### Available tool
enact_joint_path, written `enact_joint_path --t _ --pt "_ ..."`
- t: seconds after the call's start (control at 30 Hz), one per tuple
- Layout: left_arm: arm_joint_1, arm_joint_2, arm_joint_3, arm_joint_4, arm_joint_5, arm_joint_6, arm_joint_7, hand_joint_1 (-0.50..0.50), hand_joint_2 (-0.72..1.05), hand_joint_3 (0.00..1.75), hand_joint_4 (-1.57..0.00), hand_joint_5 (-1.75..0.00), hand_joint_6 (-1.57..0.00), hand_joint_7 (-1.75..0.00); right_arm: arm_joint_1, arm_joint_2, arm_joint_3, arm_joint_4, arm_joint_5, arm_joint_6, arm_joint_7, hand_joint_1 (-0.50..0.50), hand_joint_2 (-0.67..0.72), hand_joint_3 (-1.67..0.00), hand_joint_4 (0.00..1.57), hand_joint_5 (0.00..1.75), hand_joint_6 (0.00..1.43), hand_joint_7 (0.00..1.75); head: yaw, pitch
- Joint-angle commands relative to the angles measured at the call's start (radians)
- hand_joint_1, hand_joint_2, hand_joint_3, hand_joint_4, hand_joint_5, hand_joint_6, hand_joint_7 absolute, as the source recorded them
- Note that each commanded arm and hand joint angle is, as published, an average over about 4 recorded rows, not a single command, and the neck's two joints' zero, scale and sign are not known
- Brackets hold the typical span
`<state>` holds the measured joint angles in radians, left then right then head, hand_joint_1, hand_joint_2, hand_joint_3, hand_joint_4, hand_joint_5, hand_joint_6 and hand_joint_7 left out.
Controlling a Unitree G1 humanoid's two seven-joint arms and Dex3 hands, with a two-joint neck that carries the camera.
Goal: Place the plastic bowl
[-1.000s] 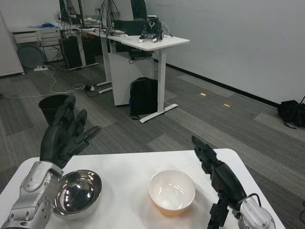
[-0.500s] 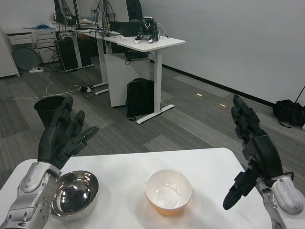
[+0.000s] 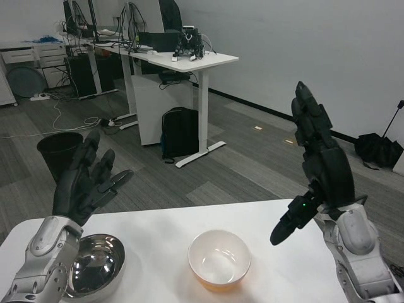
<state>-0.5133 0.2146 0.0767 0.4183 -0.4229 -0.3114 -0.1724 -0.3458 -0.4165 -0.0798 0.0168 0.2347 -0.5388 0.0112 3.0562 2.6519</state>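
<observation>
While raised, right hand spread, empty | left hand spread, empty | plastic bowl untouched

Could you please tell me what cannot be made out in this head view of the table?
- Steel bowl: its left side is hidden behind the left forearm.
- Table: its near part is cut off by the bottom edge.
- Plastic bowl: its underside is out of sight.
- Items on the far desk: too small to identify.

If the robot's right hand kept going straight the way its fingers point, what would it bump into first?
Probably nothing close. The right hand points up and away, above the white table and the plastic bowl. That way looks free until the far wall, though depth is hard to judge.
</observation>
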Motion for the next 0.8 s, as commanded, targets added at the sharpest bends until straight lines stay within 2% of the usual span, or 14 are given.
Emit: enact_joint_path --t 0.03,0.27,0.43,0.8 --pt "-0.014 0.012 0.003 0.003 -0.007 -0.012 -0.002 -0.34 0.78 0.04 -0.3 0.0 -0.08 0.0 -0.028 -0.01 0.014 0.013 0.006 -0.021 -0.01 -0.45 0.49 0.0 0.0 0.0 0.0 0.0 0.0 -0.001" --pt "-0.016 0.019 0.003 0.003 -0.007 -0.011 -0.003 -0.34 0.78 0.02 -0.3 0.0 -0.08 0.0 -0.035 -0.011 0.036 0.014 0.006 -0.02 -0.007 -0.46 0.41 0.0 0.0 0.0 0.0 0.07 0.005 0.0" --pt "-0.017 0.019 0.003 0.004 -0.007 -0.012 -0.003 -0.34 0.78 0.0 -0.3 0.0 -0.08 0.0 -0.04 -0.01 0.042 0.014 0.006 -0.017 -0.007 -0.44 0.41 0.0 0.0 0.0 0.0 0.07 0.008 0.004" --pt "-0.016 0.019 0.005 0.008 -0.008 -0.012 -0.004 -0.34 0.78 0.0 -0.3 0.0 -0.08 0.0 -0.05 -0.009 0.051 0.025 0.006 -0.015 -0.007 -0.46 0.41 0.0 0.0 0.0 0.0 0.07 0.013 0.005"
